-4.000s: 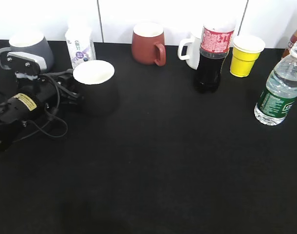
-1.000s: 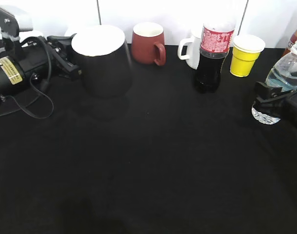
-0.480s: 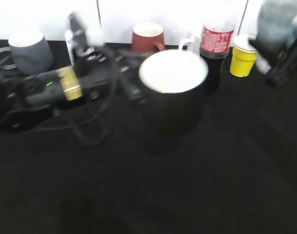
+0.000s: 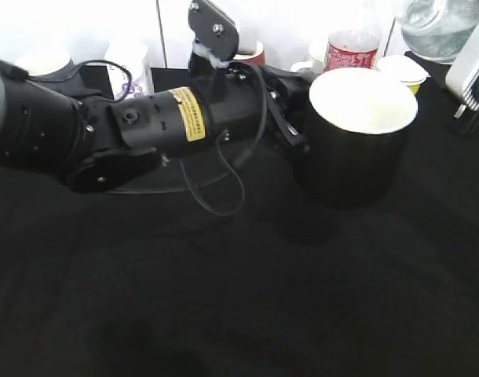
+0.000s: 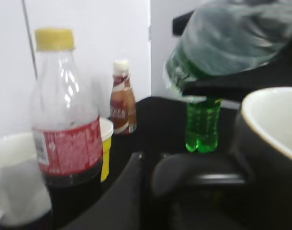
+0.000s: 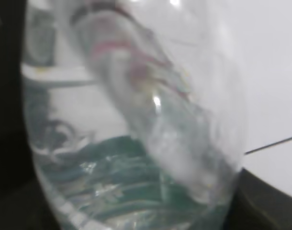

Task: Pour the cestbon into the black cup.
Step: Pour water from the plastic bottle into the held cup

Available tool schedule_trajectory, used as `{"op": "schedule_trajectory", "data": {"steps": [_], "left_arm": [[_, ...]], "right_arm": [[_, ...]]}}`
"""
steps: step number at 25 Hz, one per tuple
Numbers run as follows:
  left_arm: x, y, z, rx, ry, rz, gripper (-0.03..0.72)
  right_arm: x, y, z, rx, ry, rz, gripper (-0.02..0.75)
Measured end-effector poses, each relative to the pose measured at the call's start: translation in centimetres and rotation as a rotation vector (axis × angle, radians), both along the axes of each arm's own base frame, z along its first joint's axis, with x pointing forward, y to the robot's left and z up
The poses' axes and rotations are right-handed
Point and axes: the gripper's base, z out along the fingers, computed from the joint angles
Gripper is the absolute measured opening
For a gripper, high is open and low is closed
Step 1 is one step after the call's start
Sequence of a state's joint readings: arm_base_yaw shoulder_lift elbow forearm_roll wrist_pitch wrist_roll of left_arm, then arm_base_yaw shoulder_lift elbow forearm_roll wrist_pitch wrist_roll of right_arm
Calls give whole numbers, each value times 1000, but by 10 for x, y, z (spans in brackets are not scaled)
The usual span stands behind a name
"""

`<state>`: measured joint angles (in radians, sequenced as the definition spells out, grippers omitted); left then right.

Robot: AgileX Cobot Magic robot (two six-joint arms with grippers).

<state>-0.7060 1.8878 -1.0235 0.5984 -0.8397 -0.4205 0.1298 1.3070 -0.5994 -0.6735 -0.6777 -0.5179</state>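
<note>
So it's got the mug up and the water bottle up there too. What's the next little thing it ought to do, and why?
Probably tip the cestbon further, mouth over the black cup. The left pincer holds the cup raised by its handle side, its white inside looks empty, and the bottle hangs tilted above and beyond its rim.

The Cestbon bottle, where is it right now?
The Cestbon bottle is raised at the exterior view's top right, above and right of the black cup, in the right end effector.
</note>
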Motion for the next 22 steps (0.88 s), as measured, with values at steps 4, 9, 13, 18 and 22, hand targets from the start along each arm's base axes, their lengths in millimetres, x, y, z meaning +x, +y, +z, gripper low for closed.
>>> {"op": "schedule_trajectory", "data": {"steps": [4, 9, 13, 18, 22], "left_arm": [[0, 0, 0, -2, 2, 3, 48], [0, 0, 0, -2, 3, 4, 48], [0, 0, 0, -2, 3, 4, 48], [0, 0, 0, -2, 3, 4, 48], [0, 0, 0, -2, 3, 4, 48]], "right_arm": [[0, 1, 2, -111, -89, 18, 475], [0, 1, 3, -188, -147, 16, 475], [1, -1, 4, -220, -178, -10, 475], [2, -4, 5, -261, -212, -37, 475], [2, -4, 5, -301, -234, -35, 475]]}}
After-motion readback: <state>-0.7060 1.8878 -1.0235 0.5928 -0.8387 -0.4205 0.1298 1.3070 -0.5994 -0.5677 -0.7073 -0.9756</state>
